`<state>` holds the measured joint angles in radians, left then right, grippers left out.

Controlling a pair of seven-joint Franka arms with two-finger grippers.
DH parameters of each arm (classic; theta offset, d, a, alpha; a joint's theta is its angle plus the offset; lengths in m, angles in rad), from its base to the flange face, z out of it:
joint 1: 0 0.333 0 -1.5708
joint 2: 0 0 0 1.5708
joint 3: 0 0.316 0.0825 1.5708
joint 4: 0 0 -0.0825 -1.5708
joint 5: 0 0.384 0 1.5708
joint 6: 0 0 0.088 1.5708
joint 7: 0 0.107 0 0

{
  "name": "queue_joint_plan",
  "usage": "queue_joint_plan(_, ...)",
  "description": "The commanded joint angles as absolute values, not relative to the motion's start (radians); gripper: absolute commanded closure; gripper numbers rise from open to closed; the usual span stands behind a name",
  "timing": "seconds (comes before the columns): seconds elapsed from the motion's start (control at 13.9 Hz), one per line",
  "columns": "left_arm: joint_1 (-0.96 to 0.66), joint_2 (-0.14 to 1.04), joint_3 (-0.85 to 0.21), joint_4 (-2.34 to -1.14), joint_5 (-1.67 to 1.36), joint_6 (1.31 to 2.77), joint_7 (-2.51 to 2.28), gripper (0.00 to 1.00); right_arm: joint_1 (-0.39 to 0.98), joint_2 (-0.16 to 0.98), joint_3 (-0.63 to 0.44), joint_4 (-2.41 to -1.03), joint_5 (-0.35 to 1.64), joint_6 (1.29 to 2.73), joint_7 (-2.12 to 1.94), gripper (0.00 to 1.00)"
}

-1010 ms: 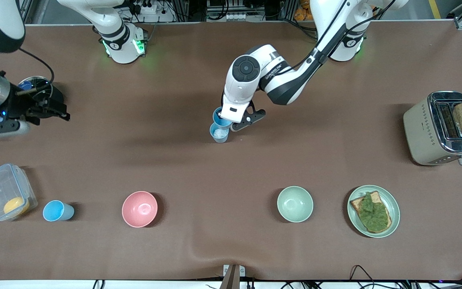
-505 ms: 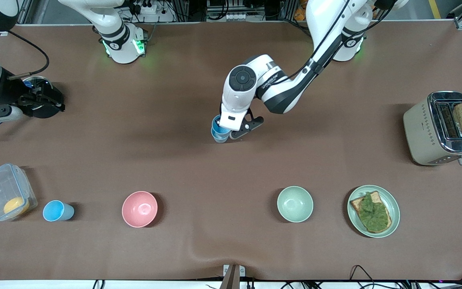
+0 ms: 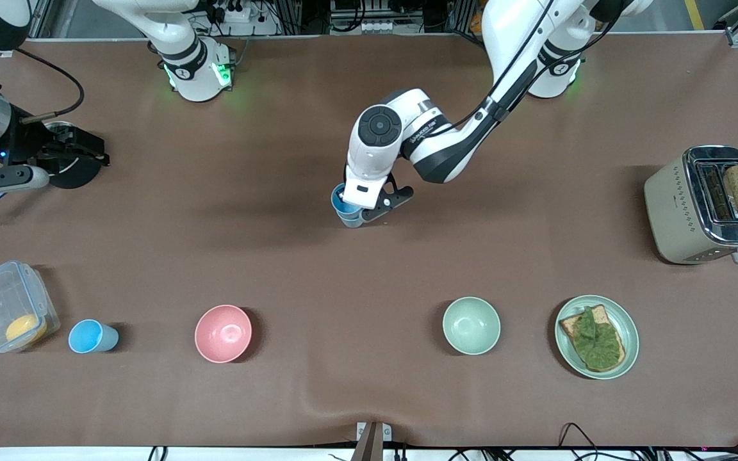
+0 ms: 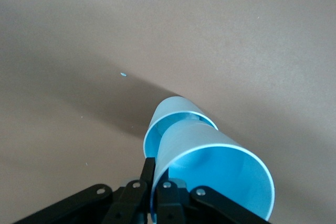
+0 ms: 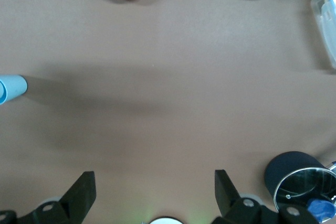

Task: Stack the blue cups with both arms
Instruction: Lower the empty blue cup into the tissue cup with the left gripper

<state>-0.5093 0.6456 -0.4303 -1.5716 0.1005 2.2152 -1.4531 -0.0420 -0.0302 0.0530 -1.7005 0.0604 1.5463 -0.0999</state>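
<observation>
In the left wrist view the held cup [image 4: 210,166] is seen lowered partly into the standing cup [image 4: 176,114], a nesting the front view largely hides under the wrist; the left gripper [image 3: 369,208], bent down over the bench's middle, is clamped on that cup's rim; open brown bench [image 3: 356,282] lies all round the pair; a third cup [image 3: 90,337] stands apparently untouched near the front edge toward the right arm's end, beside a clear container [image 3: 10,306]; the right gripper [image 5: 152,195] hangs spread wide over that end edge.
</observation>
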Motion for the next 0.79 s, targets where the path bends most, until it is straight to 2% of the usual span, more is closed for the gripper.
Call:
queue_joint_plan(0.0, -0.519, 0.661, -0.426, -1.546, 0.137, 2.212, -1.489, 0.6, -0.087, -0.025, 0.067, -1.678, 0.045, 1.6, -0.084, 0.0)
queue_joint_plan(0.07, -0.523, 0.661, -0.425, -1.546, 0.147, 2.212, -1.479, 0.01, -0.09, -0.022, 0.067, -1.68, 0.014, 1.645, -0.069, 0.0)
queue_joint_plan(0.43, -0.512, 0.629, -0.413, -1.517, 0.179, 2.21, -1.486, 0.0, -0.1, -0.015, 0.067, -1.675, -0.038, 1.657, -0.04, 0.0)
queue_joint_plan(0.72, -0.425, 0.534, -0.345, -1.509, 0.186, 2.157, -1.402, 0.0, -0.098, -0.018, 0.069, -1.675, -0.032, 1.643, -0.041, 0.0)
